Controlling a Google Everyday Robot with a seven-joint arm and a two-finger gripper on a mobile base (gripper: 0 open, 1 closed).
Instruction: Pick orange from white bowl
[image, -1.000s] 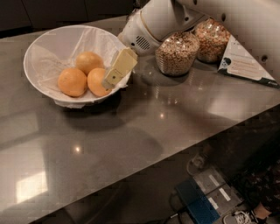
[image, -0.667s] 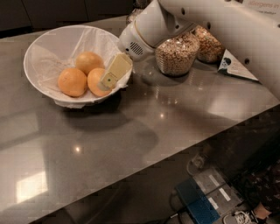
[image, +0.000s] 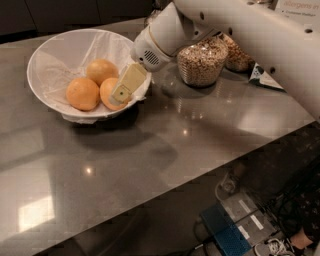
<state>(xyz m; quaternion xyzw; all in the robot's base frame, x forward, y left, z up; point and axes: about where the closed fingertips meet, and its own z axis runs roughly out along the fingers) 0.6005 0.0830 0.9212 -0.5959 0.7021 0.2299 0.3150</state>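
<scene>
The white bowl (image: 50, 50), lined with crinkled white paper, stands at the back left of the grey table. Three oranges lie in it: one at the left (image: 82, 93), one at the back (image: 101, 71), and one at the right (image: 107, 96). My gripper (image: 123, 91) reaches down over the bowl's right rim from the white arm (image: 165, 35). Its cream tip lies against the right orange and hides part of that fruit.
Two glass jars of cereal (image: 202, 62) (image: 239, 55) stand right of the bowl, under the arm. A printed card (image: 262, 75) lies beyond them. The table's front edge runs diagonally; below it, a blue box (image: 227, 232) and cables lie on the floor.
My gripper has moved a little left and down, further into the bowl and closer onto the right orange. The oranges and the bowl have not moved.
</scene>
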